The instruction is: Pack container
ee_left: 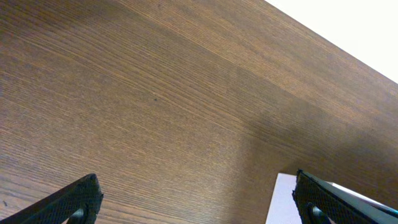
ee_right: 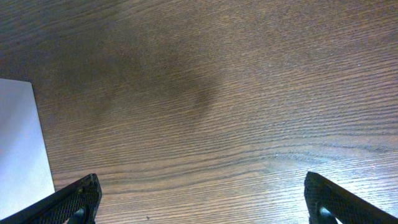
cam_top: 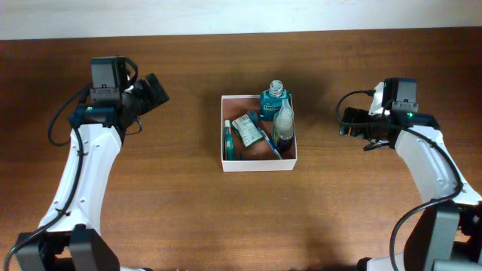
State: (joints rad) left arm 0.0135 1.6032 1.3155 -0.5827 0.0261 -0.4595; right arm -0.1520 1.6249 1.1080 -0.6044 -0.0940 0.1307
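The container (cam_top: 258,165) is a square white-walled box with a reddish-brown floor at the middle of the table. In it are a teal bottle (cam_top: 273,99) with a clear cap, a clear bottle with dark liquid (cam_top: 283,128), a green packet (cam_top: 245,129) and a teal tube (cam_top: 227,138). My left gripper (cam_top: 157,89) is open and empty, well left of the container; its wrist view (ee_left: 198,198) shows a white corner of the container (ee_left: 283,199). My right gripper (cam_top: 348,123) is open and empty, right of the container; its wrist view (ee_right: 200,199) shows the container's wall (ee_right: 18,149).
The brown wooden table (cam_top: 173,203) spreads around the container. A pale wall or edge strip (cam_top: 241,15) runs along the table's far side. Black cables hang by both arms.
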